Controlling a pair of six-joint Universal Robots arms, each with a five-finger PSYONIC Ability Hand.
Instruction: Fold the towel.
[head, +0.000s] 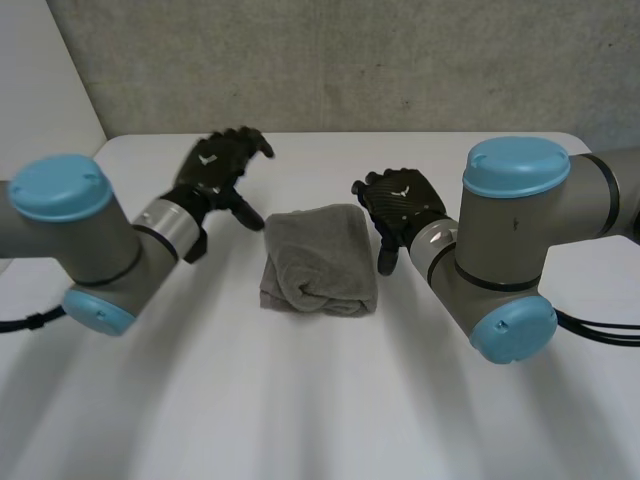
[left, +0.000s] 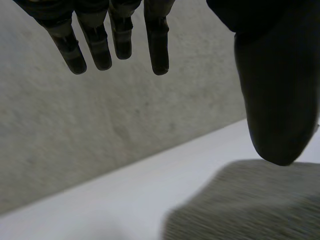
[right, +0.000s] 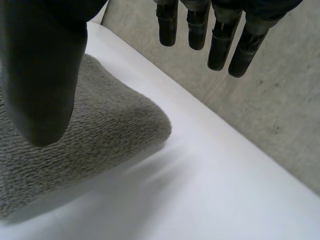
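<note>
A grey towel (head: 320, 258) lies folded into a small thick bundle in the middle of the white table (head: 320, 410). My left hand (head: 218, 167) hovers to its left, raised, fingers straight and spread, holding nothing. My right hand (head: 403, 203) sits just right of the towel, fingers relaxed and apart from the cloth. In the left wrist view only the thumb is above a corner of the towel (left: 250, 210). The right wrist view has my thumb (right: 42, 75) over the towel (right: 100, 135), with the fingers (right: 220, 45) straight.
A grey wall (head: 350, 60) runs behind the table's far edge. Both arms, with light-blue caps (head: 60, 185) (head: 518, 165), reach in from the sides.
</note>
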